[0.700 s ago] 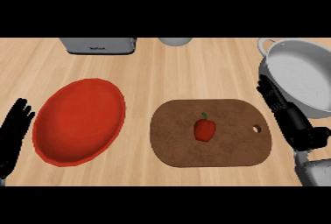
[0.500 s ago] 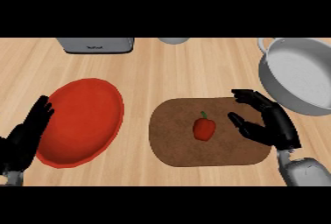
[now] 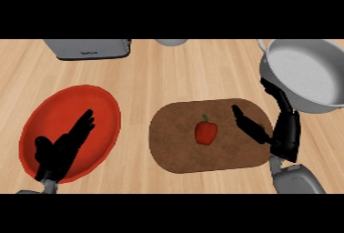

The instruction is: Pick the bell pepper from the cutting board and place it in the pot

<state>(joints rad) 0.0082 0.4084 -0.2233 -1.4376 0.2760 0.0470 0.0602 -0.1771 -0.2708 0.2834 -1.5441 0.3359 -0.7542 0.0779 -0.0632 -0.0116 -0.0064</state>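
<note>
The right hand [image 3: 282, 125] hovers over the cutting board's [image 3: 201, 157] right edge, fingers together and slightly curled, thumb pointing toward the bell pepper [image 3: 206, 132] lying just left of it. The pot [image 3: 310, 75] sits just beyond its fingertips. The left hand [image 3: 64, 150] lies flat and open over the red plate [image 3: 101, 104].

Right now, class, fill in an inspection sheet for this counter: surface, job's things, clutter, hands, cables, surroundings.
Surface: wooden counter.
Job's things: red bell pepper lies on the brown cutting board; grey pot at the right, nothing seen inside.
Clutter: red plate, grey appliance, pale round object at the top edge.
Hands: left hand open over the plate; right hand open beside the pepper, not touching.
Cables: nothing seen.
Surroundings: nothing seen.
</note>
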